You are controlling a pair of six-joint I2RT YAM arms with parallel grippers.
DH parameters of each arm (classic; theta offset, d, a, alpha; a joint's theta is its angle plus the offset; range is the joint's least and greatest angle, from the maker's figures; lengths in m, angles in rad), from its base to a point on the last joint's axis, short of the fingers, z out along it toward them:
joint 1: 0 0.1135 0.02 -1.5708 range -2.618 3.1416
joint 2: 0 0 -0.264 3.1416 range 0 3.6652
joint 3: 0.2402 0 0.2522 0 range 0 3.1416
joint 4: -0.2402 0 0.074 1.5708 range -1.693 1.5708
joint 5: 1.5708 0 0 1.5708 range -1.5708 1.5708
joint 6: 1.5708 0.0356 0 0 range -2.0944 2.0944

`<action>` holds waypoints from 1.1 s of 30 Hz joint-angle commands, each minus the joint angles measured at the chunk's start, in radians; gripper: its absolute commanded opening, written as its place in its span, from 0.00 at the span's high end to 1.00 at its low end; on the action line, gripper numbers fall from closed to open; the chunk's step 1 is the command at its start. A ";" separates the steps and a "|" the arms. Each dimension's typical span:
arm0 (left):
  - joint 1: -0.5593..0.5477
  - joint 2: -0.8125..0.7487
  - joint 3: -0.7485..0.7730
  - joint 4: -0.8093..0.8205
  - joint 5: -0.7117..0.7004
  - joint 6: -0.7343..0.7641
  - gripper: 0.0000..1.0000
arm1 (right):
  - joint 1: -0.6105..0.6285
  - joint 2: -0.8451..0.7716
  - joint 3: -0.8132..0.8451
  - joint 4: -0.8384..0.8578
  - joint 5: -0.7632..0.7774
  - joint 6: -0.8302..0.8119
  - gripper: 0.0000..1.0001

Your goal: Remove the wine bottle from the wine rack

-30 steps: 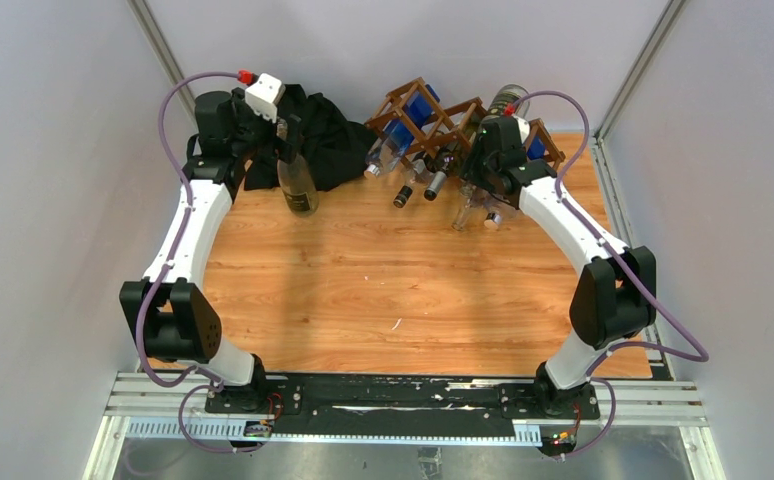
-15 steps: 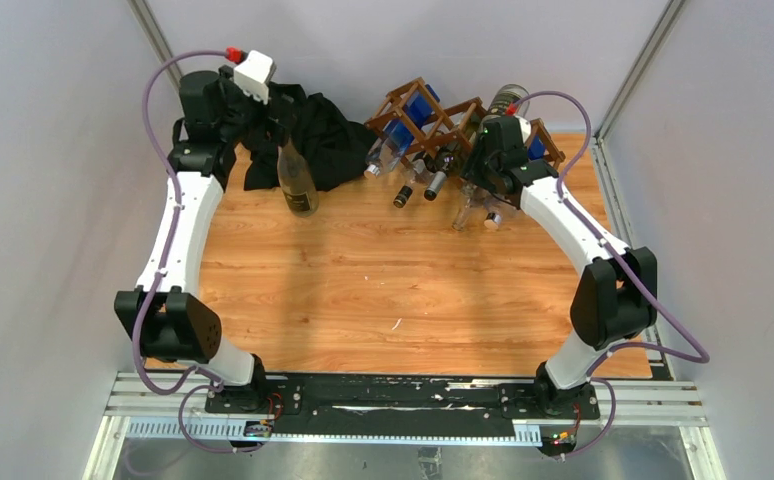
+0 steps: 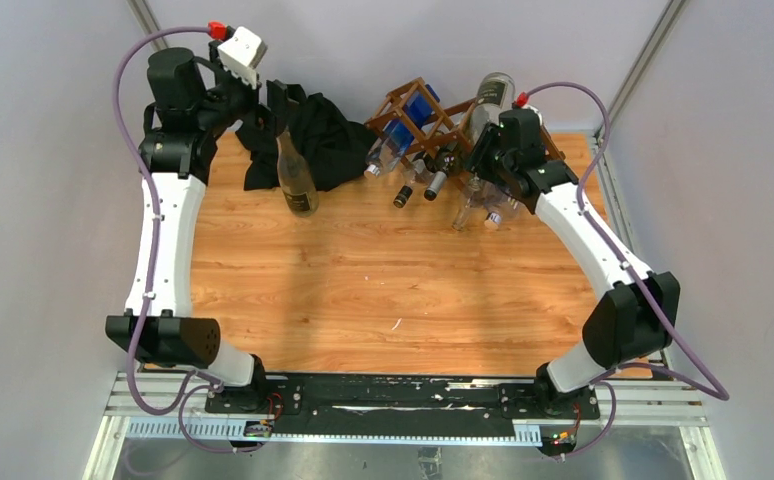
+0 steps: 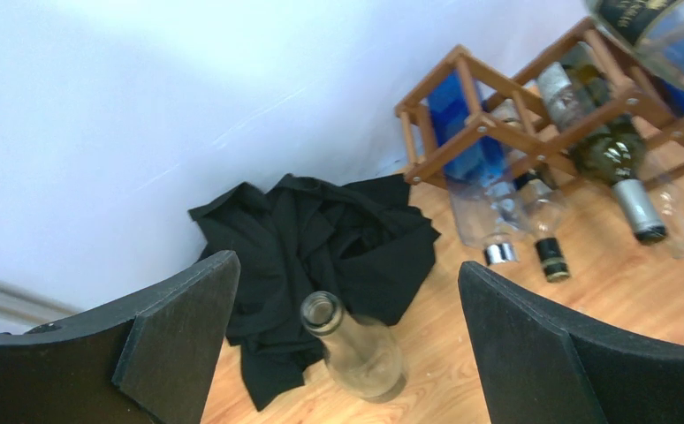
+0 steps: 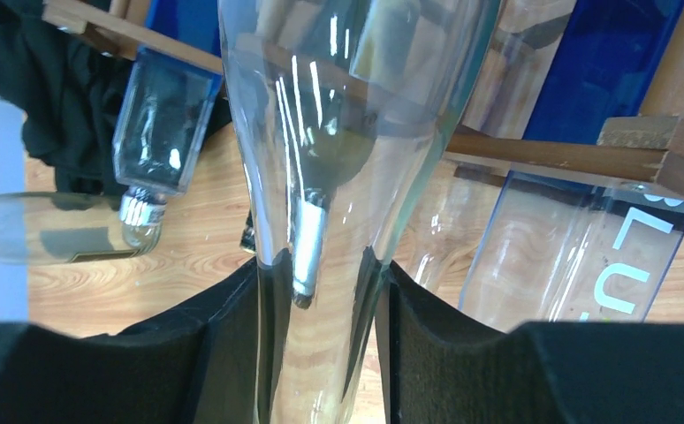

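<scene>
The dark brown lattice wine rack [image 3: 441, 118] stands at the back of the table and also shows in the left wrist view [image 4: 497, 124]. My right gripper [image 3: 485, 152] is shut on the neck of a clear wine bottle [image 3: 489, 95], which is tilted up with its base above the rack's right side. In the right wrist view the pads [image 5: 232, 336] clamp the clear neck [image 5: 321, 353]. My left gripper [image 3: 263, 105] is open and empty, raised at the back left above an upright clear bottle [image 3: 297, 180], which also shows in the left wrist view [image 4: 361, 353].
A crumpled black cloth [image 3: 318, 135] lies behind the upright bottle. Several bottles stay in the rack, their necks pointing forward [image 3: 435, 186], among them a blue one [image 3: 418, 105] and a dark green one [image 4: 617, 159]. Grey walls close in on the back and both sides.
My right gripper has lifted the clear bottle up and back, so its base now rises above the rack. My left arm has pulled up, away from the upright bottle.
</scene>
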 commanded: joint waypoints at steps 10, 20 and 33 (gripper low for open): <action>-0.003 -0.194 -0.230 -0.068 0.259 0.185 0.00 | 0.012 -0.250 0.011 0.216 -0.133 0.008 1.00; -0.199 -0.376 -0.504 -0.091 0.156 0.587 0.00 | 0.068 -0.290 0.014 0.105 -0.351 -0.025 1.00; -0.489 -0.605 -0.771 -0.040 0.051 1.270 0.00 | 0.308 -0.268 -0.023 0.027 -0.483 -0.048 1.00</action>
